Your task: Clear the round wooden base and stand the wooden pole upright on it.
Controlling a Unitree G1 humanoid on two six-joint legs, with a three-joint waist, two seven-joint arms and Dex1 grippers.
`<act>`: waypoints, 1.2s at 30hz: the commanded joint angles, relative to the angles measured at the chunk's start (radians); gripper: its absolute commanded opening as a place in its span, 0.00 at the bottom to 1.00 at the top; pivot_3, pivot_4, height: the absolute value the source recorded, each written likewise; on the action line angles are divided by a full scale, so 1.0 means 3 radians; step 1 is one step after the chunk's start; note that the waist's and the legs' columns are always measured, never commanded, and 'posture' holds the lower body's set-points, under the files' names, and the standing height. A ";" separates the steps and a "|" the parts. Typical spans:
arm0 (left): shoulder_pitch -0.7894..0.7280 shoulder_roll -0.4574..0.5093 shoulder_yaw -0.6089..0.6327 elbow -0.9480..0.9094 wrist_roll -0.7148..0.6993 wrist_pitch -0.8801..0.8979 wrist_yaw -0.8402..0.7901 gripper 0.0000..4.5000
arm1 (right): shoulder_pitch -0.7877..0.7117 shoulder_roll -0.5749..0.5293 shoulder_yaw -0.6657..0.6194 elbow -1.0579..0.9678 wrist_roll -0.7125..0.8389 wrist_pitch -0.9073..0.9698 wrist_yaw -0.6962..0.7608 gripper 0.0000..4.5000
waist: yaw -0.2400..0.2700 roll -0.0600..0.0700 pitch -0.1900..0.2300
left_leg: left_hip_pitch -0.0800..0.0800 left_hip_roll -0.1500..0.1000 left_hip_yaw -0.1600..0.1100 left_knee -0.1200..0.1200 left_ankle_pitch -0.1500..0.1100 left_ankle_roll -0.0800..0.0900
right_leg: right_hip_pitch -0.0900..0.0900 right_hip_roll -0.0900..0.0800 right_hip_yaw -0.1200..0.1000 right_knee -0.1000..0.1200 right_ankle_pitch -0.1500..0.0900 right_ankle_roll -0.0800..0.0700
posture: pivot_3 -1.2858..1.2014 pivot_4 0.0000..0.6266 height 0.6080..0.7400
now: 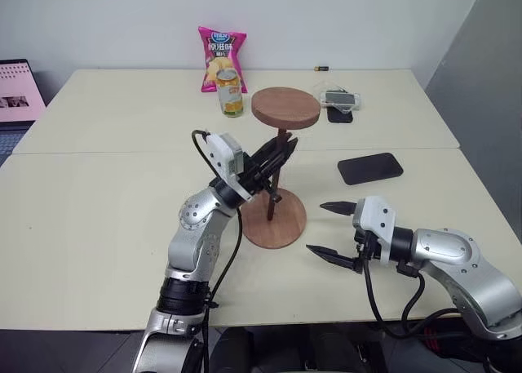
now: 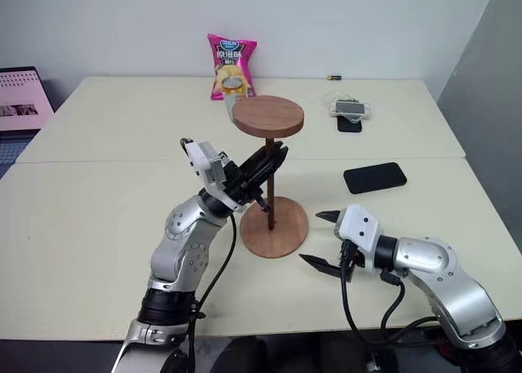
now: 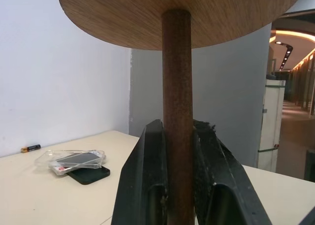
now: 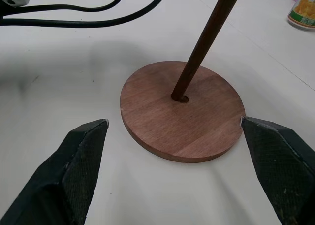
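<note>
Pole: wooden pole stands close to upright on the table, leaning slightly, its lower tip resting at the edge of the centre hole of the round wooden base, not in it; the disc fixed at its upper end is uppermost and roughly level.
Base: flat on the near table, nothing else resting on it; in the right wrist view the rod meets the base at a slant.
Left gripper: left gripper is clamped on the pole's shaft, about midway between base and top disc; the left wrist view shows 1 black finger pressed against each side of the rod.
Right gripper: right gripper is spread wide and holds nothing; it sits low over the table just beside the base, on the robot's right of it, fingertips aimed at the base but apart from it. In the right wrist view the 2 fingers flank the base without touching.
Far table items: pink crisp bag at the wall, drink can in front of it, clear case holding a phone lying on a dark pad, small battery near the wall.
Near table items: black phone lying flat, well apart from the base.
Left edge: laptop with a pink screen.
</note>
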 commanded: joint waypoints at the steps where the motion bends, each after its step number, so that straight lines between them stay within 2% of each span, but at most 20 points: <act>1: -0.0066 -0.0012 -0.0016 0.0005 0.0051 -0.0128 -0.0008 0.06 | -0.0009 -0.0016 -0.0021 -0.0145 0.0013 0.0015 -0.0025 1.00 | 0.0000 0.0000 0.0000 | 0.0000 0.0000 0.0000 0.0000 0.0000 0.0000 | 0.0000 0.0000 0.0000 0.0000 0.0000 0.0000 | 0.52 0.24 1.00; 10: -0.0033 -0.0077 -0.0031 0.0020 0.0059 -0.0151 0.0042 0.06 | 0.0009 -0.0026 -0.0060 -0.0171 0.0013 0.0099 -0.0094 1.00 | 0.0000 0.0000 -0.0001 | 0.0000 0.0000 0.0000 0.0000 0.0000 0.0000 | 0.0000 0.0000 0.0000 0.0000 0.0000 0.0000 | 0.52 0.24 1.00; 19: -0.0031 -0.0085 -0.0022 0.0042 0.0054 -0.0150 0.0011 0.06 | -0.0017 -0.0015 -0.0221 -0.0266 0.0311 0.0407 -0.0134 1.00 | 0.0000 -0.0001 -0.0001 | 0.0000 0.0000 0.0000 0.0000 0.0000 0.0000 | 0.0001 0.0000 0.0000 0.0000 0.0000 0.0000 | 0.52 0.24 1.00; 36: 0.0016 -0.0087 -0.0028 0.0162 0.0077 -0.0281 0.0014 0.06 | 0.0056 -0.0086 -0.0240 -0.0381 0.0389 0.0478 -0.0178 1.00 | 0.0000 0.0000 -0.0003 | 0.0001 0.0000 -0.0001 0.0000 0.0000 0.0001 | 0.0002 0.0000 0.0000 0.0000 0.0000 0.0000 | 0.52 0.24 1.00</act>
